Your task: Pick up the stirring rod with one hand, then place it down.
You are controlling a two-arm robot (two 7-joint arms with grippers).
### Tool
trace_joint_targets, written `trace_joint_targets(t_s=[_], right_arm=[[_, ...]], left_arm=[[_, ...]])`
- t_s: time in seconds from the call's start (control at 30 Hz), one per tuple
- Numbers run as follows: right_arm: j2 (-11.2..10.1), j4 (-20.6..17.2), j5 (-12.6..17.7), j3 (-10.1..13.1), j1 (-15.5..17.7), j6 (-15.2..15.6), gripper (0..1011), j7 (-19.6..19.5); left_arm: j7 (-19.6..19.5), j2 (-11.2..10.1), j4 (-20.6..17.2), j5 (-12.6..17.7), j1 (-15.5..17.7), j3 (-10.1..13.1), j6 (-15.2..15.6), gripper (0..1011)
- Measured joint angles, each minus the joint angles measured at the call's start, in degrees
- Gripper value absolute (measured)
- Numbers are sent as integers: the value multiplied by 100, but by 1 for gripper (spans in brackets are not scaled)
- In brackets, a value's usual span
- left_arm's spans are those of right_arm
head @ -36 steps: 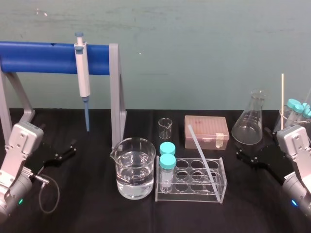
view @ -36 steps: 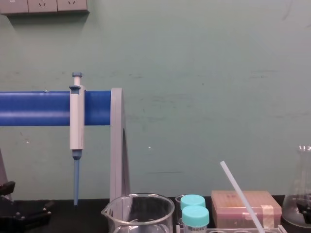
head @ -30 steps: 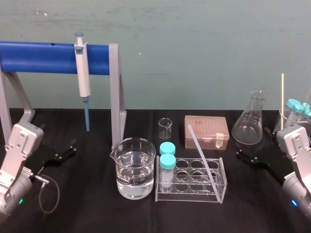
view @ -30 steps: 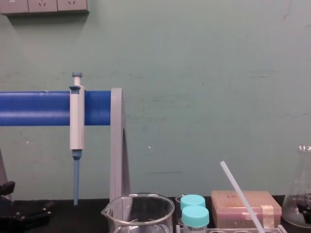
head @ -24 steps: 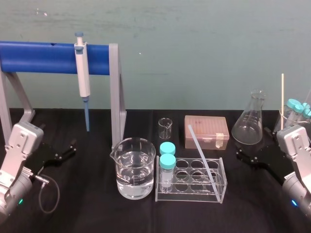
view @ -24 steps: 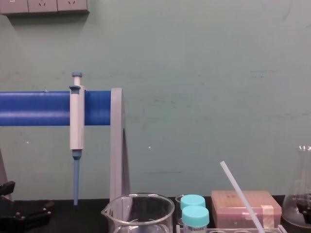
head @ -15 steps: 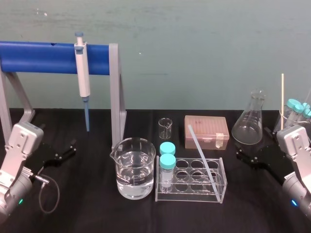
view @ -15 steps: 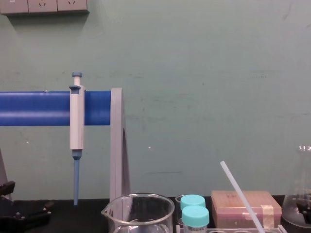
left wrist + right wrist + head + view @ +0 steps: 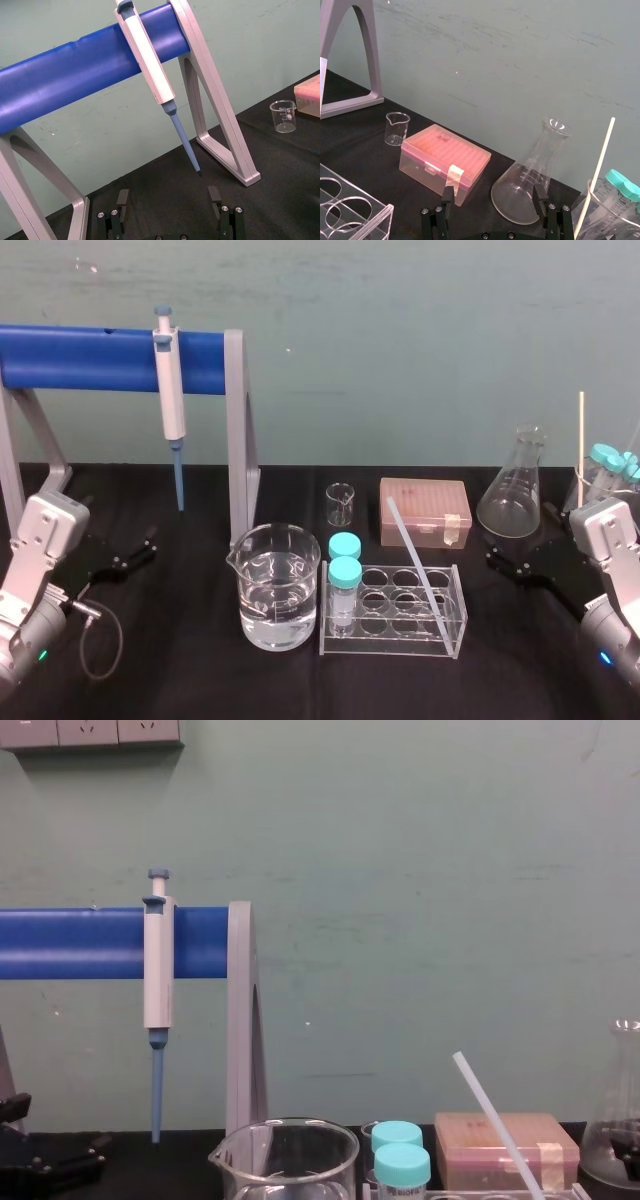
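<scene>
The stirring rod [image 9: 411, 547] leans tilted in the clear tube rack [image 9: 390, 648] at the middle of the worktop [image 9: 200, 675]. It looks light, stiff and smooth, perhaps glass, so I would pinch its free upper part gently. My left pincer [image 9: 134, 549] and right pincer [image 9: 508, 562] both rest released, well apart from it.

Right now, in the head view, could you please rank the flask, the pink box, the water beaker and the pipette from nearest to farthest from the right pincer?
From the right pincer:
1. Flask, just behind it.
2. Pink box, farther toward the centre.
3. Water beaker, left of centre.
4. Pipette, hanging far left.
</scene>
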State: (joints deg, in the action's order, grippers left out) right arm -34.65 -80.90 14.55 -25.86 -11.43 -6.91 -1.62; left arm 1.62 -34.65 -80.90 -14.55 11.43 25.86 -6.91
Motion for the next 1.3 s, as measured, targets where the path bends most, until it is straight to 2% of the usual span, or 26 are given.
trace_joint_targets(t_s=[0.73,0.93,1.03,1.17,1.27,1.3], right_arm=[[0,0,0,0,0,0,1003,0],[-3,-68,68,139,-8,113,1003,172],[-23,-195,335,281,5,303,1003,409],[-76,-526,1094,578,58,879,1003,998],[-103,-677,1478,715,75,1188,1003,1320],[-125,-776,1692,784,81,1373,1003,1517]], left_arm=[[0,0,0,0,0,0,0,1000],[0,0,0,-1,0,0,0,1000],[0,0,0,-1,0,0,0,1000],[0,0,0,-1,0,0,0,1000],[0,0,0,-1,0,0,0,1000],[0,0,0,-1,0,0,0,1000]])
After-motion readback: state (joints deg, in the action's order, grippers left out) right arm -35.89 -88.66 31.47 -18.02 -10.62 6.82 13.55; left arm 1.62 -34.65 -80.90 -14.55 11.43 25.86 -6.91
